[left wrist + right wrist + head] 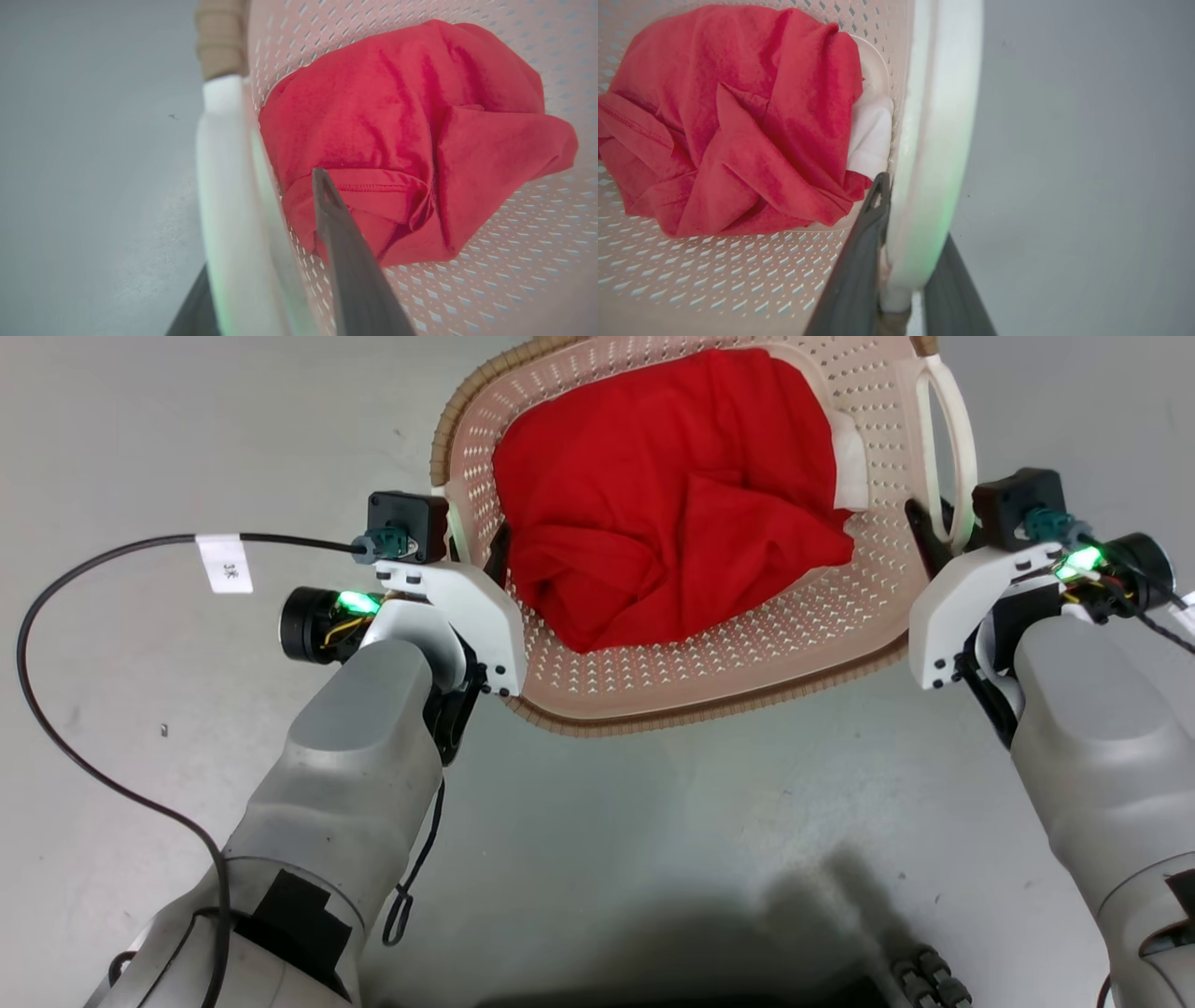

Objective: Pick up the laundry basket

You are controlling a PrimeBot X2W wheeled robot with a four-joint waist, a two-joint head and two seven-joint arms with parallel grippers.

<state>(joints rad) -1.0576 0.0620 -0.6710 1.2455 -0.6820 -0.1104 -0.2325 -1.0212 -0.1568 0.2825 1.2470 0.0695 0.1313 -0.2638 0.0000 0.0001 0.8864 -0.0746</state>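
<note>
Laundry basket (pixel 597 686) held, upper centre
Left gripper (pixel 471 549), right gripper (pixel 934 534): jaws clenched on its white handles (pixel 954 429); plain grey floor (pixel 672 821) beneath

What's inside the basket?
A crumpled red cloth fills most of the basket, with white cloth peeking out beside it. Anything underneath them is covered.

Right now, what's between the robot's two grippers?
In the head view, the laundry basket, with a red cloth inside, spans the gap. The left gripper clamps one white handle, the right gripper the other.
</note>
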